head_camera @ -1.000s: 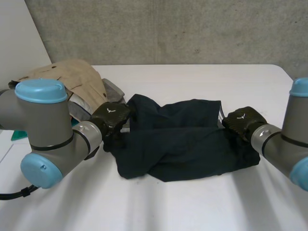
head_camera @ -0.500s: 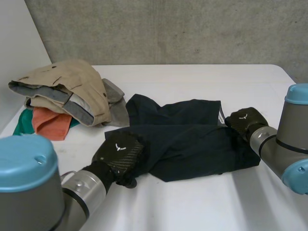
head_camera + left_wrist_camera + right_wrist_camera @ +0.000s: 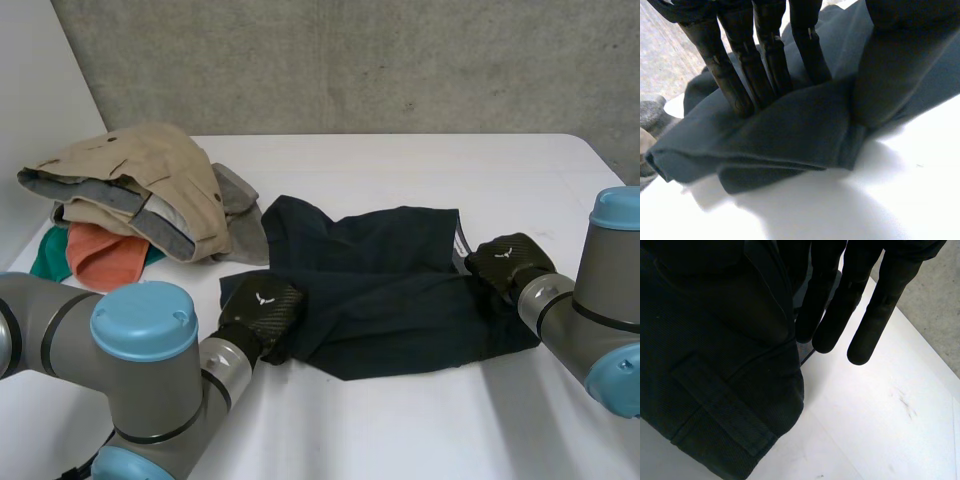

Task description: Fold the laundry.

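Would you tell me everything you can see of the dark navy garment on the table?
The dark navy garment looks like woven cotton, with a stitched band at one edge. It lies loosely folded on the white table, beside a clothes pile. The left hand is on its near-left corner; the right hand, fingers straight, at its right edge.

Left hand (image 3: 262,310) fingers (image 3: 765,60): tips buried in dark cloth (image 3: 390,290) fold. Green cloth (image 3: 45,262) mostly hidden under clothes pile (image 3: 150,180).

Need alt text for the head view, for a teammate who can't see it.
A dark navy garment lies folded on the white table, the left hand on its near-left corner and the right hand on its right edge. A pile of clothes sits far left.
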Tool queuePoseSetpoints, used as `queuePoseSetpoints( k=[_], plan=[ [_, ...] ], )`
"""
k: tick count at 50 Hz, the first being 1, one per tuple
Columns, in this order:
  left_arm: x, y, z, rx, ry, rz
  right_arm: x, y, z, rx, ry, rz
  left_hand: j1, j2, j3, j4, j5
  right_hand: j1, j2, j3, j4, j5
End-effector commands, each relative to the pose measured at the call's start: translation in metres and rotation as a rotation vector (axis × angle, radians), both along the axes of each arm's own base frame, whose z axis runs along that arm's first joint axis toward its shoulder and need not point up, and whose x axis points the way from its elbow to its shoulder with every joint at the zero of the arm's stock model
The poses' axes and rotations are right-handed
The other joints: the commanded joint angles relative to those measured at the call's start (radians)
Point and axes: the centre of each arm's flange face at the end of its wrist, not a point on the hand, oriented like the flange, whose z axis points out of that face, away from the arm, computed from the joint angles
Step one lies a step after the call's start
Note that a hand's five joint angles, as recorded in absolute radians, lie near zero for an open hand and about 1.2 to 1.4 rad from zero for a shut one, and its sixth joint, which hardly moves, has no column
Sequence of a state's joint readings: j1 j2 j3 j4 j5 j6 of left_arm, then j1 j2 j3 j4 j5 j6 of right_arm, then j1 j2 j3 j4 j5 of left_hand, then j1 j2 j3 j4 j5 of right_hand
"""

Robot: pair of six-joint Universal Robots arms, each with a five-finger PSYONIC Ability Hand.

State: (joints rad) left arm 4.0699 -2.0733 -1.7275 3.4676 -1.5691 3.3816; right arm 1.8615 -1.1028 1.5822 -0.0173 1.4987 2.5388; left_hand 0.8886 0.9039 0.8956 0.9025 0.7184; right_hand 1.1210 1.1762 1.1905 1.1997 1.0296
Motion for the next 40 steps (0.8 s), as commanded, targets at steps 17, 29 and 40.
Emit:
queuePoseSetpoints(
  k=[17, 29, 40],
  plan=[
    [0.037, 0.028, 0.198, -0.295, 0.213, 0.027, -0.017, 0.046, 0.155, -0.329, 0.106, 0.059, 0.508, 0.492, 0.501, 0.494, 0.503, 0.275, 0.220, 0.206, 0.197, 0.192],
    [0.040, 0.034, 0.226, -0.262, 0.199, -0.036, -0.023, 0.077, 0.195, -0.363, 0.109, 0.096, 0.508, 0.492, 0.501, 0.494, 0.503, 0.275, 0.220, 0.206, 0.197, 0.192],
    [0.003, -0.047, 0.142, -0.196, 0.061, -0.021, -0.004, 0.022, 0.121, -0.202, 0.131, 0.107, 0.508, 0.492, 0.501, 0.494, 0.503, 0.275, 0.220, 0.206, 0.197, 0.192]
  ],
)
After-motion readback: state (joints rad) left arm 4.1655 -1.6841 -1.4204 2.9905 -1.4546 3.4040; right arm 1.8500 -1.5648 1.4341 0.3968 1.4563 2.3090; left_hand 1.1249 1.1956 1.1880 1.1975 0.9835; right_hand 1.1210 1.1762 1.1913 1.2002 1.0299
